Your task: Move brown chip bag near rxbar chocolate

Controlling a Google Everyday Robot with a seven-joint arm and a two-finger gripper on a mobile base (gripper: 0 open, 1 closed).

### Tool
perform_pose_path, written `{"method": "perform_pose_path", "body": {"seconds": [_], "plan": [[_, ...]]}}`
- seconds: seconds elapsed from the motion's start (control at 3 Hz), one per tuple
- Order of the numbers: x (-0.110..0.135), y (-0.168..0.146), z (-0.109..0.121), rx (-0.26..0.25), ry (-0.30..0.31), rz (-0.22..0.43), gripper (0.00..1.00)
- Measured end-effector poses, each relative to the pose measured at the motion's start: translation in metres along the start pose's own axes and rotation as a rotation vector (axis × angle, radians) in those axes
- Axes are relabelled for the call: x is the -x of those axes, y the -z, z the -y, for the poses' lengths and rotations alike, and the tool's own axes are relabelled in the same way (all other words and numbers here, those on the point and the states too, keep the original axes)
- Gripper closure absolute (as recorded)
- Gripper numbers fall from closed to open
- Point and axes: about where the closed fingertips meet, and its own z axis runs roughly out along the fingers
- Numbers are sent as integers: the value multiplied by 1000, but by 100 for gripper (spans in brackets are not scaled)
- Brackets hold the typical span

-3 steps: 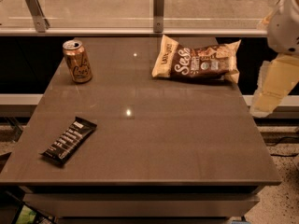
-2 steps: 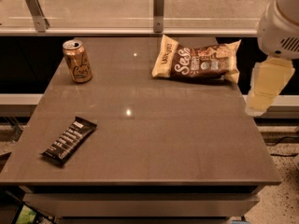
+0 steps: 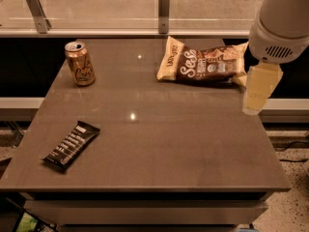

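Smooth grey tabletop (image 3: 159,144): the crinkly, cream-ended brown chip bag (image 3: 203,64) lies far right, well apart from the slim black-wrapped rxbar chocolate (image 3: 71,145). The cream gripper (image 3: 257,93) hangs beside the bag, probably lining up a grasp. It holds nothing visible, and I cannot tell how wide it is.

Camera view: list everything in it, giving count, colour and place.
brown chip bag: one, dark brown with cream ends, lying at the table's far right.
rxbar chocolate: one, black wrapper with white text, near left of the table.
soda can: one, gold, upright at the far left.
table: one, grey-brown top, carrying all three items.
metal brackets: two, grey, on the ledge behind the table.
gripper: one, pale yellow, at the table's right edge, just right of the bag.
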Motion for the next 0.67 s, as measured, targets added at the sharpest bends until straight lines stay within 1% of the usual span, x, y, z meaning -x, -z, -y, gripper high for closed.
{"method": "perform_pose_path", "body": {"seconds": [0.33, 0.67], "plan": [[-4, -12, 17, -27, -11, 22, 0], [-8, -23, 35, -42, -22, 55, 0]]}}
